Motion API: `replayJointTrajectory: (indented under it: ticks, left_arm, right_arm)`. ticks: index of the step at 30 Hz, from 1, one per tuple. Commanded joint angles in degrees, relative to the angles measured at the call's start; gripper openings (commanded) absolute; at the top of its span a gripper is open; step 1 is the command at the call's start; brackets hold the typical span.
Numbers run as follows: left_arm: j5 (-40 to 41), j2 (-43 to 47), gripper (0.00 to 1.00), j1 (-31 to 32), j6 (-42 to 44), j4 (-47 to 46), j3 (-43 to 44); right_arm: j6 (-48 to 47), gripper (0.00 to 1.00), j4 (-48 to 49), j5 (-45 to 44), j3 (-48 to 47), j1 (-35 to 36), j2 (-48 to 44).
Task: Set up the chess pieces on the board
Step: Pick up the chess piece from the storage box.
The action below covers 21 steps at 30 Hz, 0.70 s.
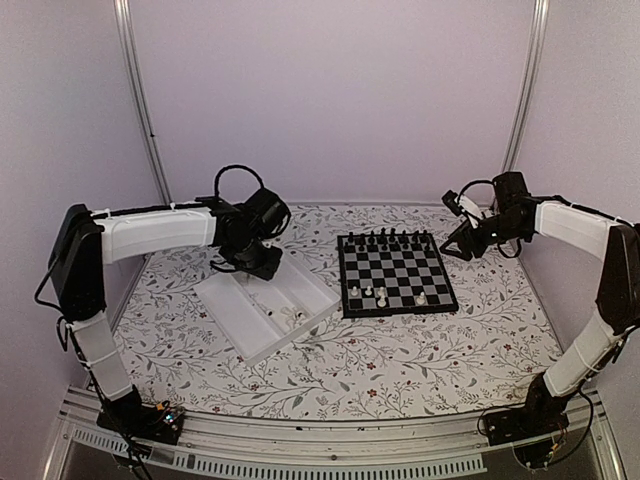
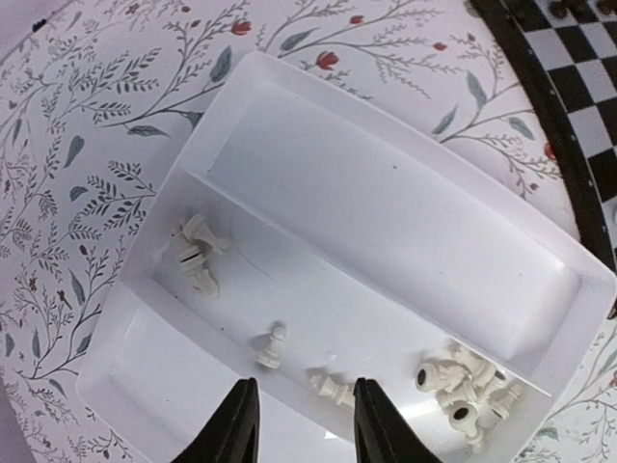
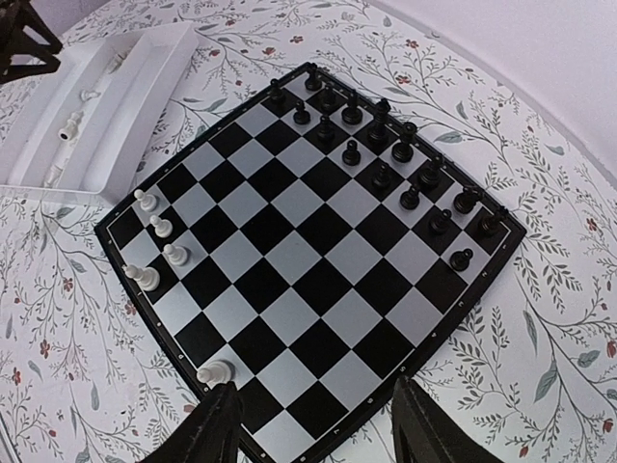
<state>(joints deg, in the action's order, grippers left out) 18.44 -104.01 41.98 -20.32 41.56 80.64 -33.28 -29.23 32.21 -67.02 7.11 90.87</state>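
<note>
White plastic chess pieces [image 2: 333, 391] mostly down in one long part of the tray [image 2: 386, 193], lying loose. Only five up on the board [image 3: 318, 280], along its near side. Picking step now, with lots left to do. Next: go down over one small piece just ahead, squeeze softly, lift, carry across. As for the left gripper [image 2: 305, 386]: partly spread, holding nothing. As for the right gripper [image 3: 315, 386]: partly spread above the board, holding nothing too.

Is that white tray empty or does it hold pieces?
Not empty: white chess pieces lie in one compartment of the tray, several tipped over; its other two compartments are bare.
</note>
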Motion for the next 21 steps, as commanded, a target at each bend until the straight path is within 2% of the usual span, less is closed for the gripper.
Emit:
replayJointTrajectory:
  ticks: [1,5,11,21]
  left_arm:
    - [0.74,-1.64,0.35,-5.28,-3.11,-2.37,0.39]
    - [-0.47,-7.21,0.35,-9.25,-1.62,-2.54,3.67]
    - [-2.66,-10.12,0.37,-12.12,-2.03,-5.39,2.88]
    - [-5.23,-12.83,0.36,-13.41,-2.99,-5.71,1.40]
  right_arm:
    - [-1.00,0.56,-0.74,1.91,-1.47,1.53,1.10]
    - [-0.80,0.55,-1.01,2.76,-1.56,1.64,1.74]
    - [-0.83,0.55,-1.41,1.92,-2.20,2.26,2.90]
    - [-0.82,0.54,-1.77,2.76,-2.54,2.54,4.57]
